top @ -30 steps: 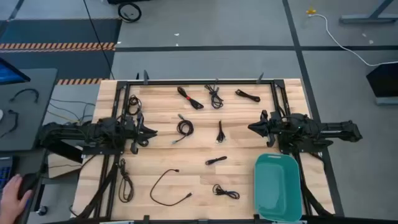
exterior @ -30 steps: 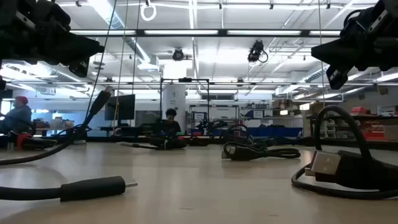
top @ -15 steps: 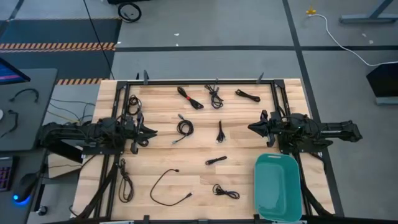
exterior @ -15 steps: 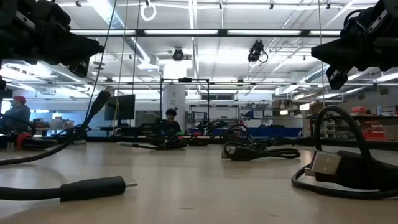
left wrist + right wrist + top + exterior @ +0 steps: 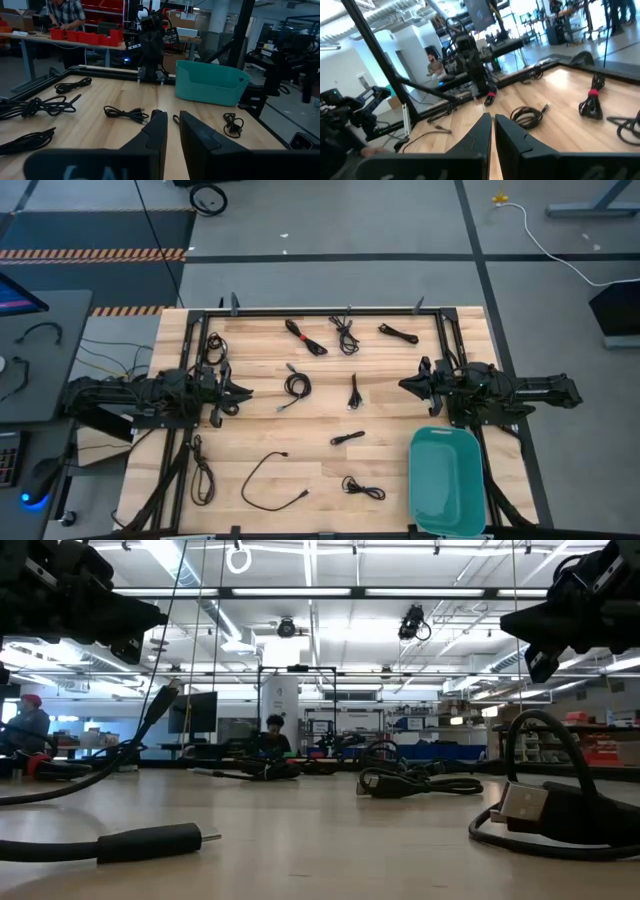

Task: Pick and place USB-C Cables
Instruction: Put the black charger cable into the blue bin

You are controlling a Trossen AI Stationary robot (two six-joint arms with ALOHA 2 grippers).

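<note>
Several thin black USB-C cables lie loose on the wooden table: a coil (image 5: pixel 296 385) at the middle, a bundle with a red tie (image 5: pixel 305 338) and two more bundles (image 5: pixel 345 333) (image 5: pixel 398 332) at the far side, short ones (image 5: pixel 354 392) (image 5: pixel 347 438) (image 5: pixel 363 488), and a long open loop (image 5: pixel 272 480) near the front. My left gripper (image 5: pixel 240 391) (image 5: pixel 172 130) hovers slightly open and empty at the table's left. My right gripper (image 5: pixel 405 385) (image 5: pixel 493 131) hovers shut and empty at the right, facing it.
A teal bin (image 5: pixel 447 480) stands at the near right, also in the left wrist view (image 5: pixel 212 82). More cables lie along the left edge (image 5: pixel 202 470) (image 5: pixel 213 348). A black frame rail (image 5: pixel 330 312) runs along the far edge. People work at benches beyond the table.
</note>
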